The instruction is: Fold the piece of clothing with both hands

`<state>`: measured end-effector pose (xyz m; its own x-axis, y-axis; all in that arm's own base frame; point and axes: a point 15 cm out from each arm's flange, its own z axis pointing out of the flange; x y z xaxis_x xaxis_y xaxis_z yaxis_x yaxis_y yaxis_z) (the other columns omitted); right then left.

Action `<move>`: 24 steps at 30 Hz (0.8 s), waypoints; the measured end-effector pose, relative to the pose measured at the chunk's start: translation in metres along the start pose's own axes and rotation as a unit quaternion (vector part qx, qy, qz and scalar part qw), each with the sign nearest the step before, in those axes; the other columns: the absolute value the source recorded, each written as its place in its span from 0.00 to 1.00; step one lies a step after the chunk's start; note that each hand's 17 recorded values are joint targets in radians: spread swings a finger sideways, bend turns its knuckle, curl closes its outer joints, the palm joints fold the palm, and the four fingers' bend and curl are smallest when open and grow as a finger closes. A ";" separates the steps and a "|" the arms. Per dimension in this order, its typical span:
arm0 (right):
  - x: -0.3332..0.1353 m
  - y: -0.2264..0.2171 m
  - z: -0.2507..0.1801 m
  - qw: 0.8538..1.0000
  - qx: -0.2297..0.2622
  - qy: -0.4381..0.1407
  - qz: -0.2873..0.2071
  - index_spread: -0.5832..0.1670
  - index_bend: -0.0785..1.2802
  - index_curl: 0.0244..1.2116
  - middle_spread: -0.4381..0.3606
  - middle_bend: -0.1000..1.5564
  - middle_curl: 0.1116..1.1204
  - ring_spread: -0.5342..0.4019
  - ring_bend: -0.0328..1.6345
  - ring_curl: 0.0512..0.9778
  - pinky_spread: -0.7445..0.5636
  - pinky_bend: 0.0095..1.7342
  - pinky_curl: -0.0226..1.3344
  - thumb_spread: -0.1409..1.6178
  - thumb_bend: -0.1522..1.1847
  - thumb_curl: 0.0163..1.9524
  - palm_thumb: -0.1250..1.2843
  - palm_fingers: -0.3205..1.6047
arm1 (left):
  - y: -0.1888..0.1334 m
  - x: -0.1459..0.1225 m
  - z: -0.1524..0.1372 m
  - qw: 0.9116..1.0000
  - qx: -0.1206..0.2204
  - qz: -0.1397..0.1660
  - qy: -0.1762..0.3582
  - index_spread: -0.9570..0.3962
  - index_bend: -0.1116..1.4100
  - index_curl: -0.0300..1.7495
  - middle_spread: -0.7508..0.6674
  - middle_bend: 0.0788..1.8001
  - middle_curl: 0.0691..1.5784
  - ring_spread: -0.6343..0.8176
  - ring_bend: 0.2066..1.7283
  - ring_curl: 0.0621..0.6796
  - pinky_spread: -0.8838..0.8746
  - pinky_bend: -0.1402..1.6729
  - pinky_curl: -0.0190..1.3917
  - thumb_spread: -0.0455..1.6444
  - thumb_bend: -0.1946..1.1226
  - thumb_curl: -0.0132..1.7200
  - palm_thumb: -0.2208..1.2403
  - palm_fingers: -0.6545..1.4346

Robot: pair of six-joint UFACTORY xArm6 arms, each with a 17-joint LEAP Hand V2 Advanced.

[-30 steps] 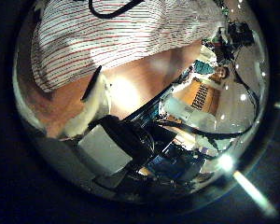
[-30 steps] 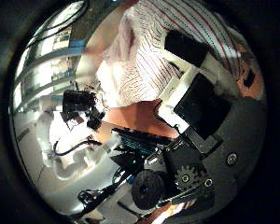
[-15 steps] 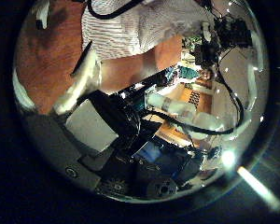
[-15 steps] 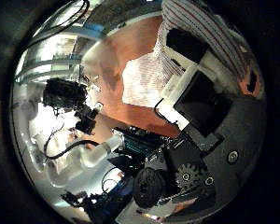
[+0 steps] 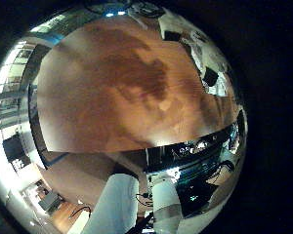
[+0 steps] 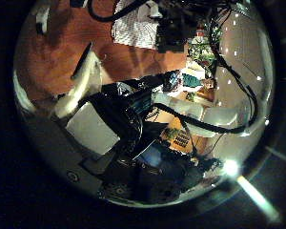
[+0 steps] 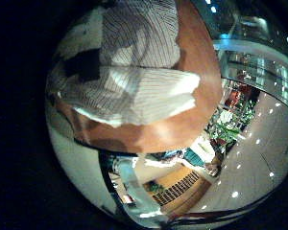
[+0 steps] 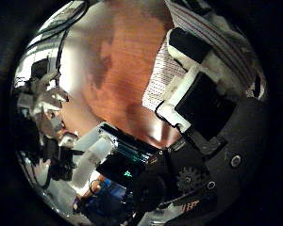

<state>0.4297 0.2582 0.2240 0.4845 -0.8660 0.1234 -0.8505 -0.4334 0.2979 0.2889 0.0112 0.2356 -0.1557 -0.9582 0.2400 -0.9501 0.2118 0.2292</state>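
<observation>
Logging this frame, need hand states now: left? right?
Left hand: holds nothing; wooden table below it, striped garment away from it.
Right hand: fingers lie on the striped garment; a grip cannot be told.

1. I saw the shirt [image 7: 134, 72] lying on the table [image 7: 197, 115], close under my right hand [image 8: 203, 85].
2. My right hand's fingers [image 8: 193, 52] lay against the shirt's edge.
3. My left hand [image 6: 95, 114] was over bare table, the shirt well apart from it.
</observation>
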 end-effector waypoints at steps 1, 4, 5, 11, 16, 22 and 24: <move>0.001 0.001 -0.005 1.000 0.005 -0.002 -0.002 0.35 0.54 0.68 0.35 0.75 0.56 0.33 0.85 0.63 0.32 0.73 0.61 0.74 0.09 0.36 0.65 0.53 | -0.001 0.000 0.000 1.000 0.001 -0.001 0.000 0.54 0.23 0.45 0.45 0.14 0.32 0.25 0.39 0.54 0.49 0.22 0.36 0.74 0.14 0.24 0.61 0.51; 0.004 0.008 -0.018 1.000 0.017 -0.005 -0.015 0.29 0.35 0.61 0.33 0.63 0.50 0.30 0.84 0.61 0.26 0.76 0.59 0.75 0.10 0.35 0.65 0.33 | -0.005 0.000 0.000 1.000 -0.001 0.000 0.000 0.54 0.23 0.46 0.45 0.13 0.33 0.26 0.39 0.55 0.49 0.23 0.36 0.74 0.14 0.24 0.61 0.51; 0.004 0.011 -0.024 0.999 0.024 -0.006 -0.020 0.27 0.31 0.57 0.33 0.57 0.47 0.30 0.82 0.59 0.27 0.75 0.58 0.76 0.10 0.34 0.65 0.28 | -0.008 0.001 0.000 1.000 -0.002 0.002 0.000 0.54 0.23 0.46 0.45 0.13 0.33 0.26 0.39 0.55 0.49 0.23 0.36 0.74 0.14 0.24 0.61 0.51; 0.017 0.053 -0.050 0.998 0.049 -0.034 -0.031 0.20 0.25 0.44 0.36 0.40 0.34 0.39 0.70 0.47 0.44 0.65 0.52 0.77 0.10 0.32 0.64 0.17 | -0.015 0.003 -0.002 1.000 -0.002 0.005 0.001 0.53 0.23 0.47 0.45 0.13 0.34 0.26 0.39 0.56 0.49 0.23 0.36 0.74 0.14 0.25 0.61 0.51; 0.056 0.094 -0.081 0.991 0.100 -0.088 -0.011 0.20 0.24 0.39 0.35 0.37 0.31 0.44 0.66 0.41 0.57 0.59 0.47 0.78 0.11 0.31 0.67 0.21 | -0.022 0.015 -0.008 1.000 -0.001 0.013 -0.006 0.53 0.23 0.48 0.45 0.13 0.35 0.26 0.39 0.57 0.49 0.23 0.36 0.74 0.14 0.25 0.61 0.51; 0.115 0.140 -0.099 0.983 0.138 -0.104 0.056 0.20 0.28 0.38 0.37 0.37 0.29 0.45 0.62 0.37 0.67 0.51 0.42 0.80 0.11 0.30 0.70 0.27 | -0.017 0.035 -0.027 1.000 -0.009 0.018 -0.012 0.53 0.23 0.48 0.45 0.12 0.36 0.27 0.39 0.58 0.49 0.25 0.37 0.74 0.14 0.25 0.61 0.50; 0.123 0.153 -0.097 0.983 0.134 -0.104 0.067 0.20 0.29 0.38 0.35 0.37 0.29 0.45 0.61 0.36 0.70 0.48 0.40 0.80 0.11 0.29 0.69 0.28 | -0.016 0.045 -0.038 1.000 -0.011 0.019 -0.015 0.52 0.24 0.49 0.46 0.11 0.36 0.27 0.38 0.58 0.49 0.25 0.37 0.74 0.14 0.25 0.61 0.50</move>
<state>0.3792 0.1094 0.3769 0.3362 -0.9399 -0.0597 -0.9407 -0.3382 0.0276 0.3076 -0.0278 0.2790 -0.2006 -0.9544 0.2212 -0.9367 0.2530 0.2419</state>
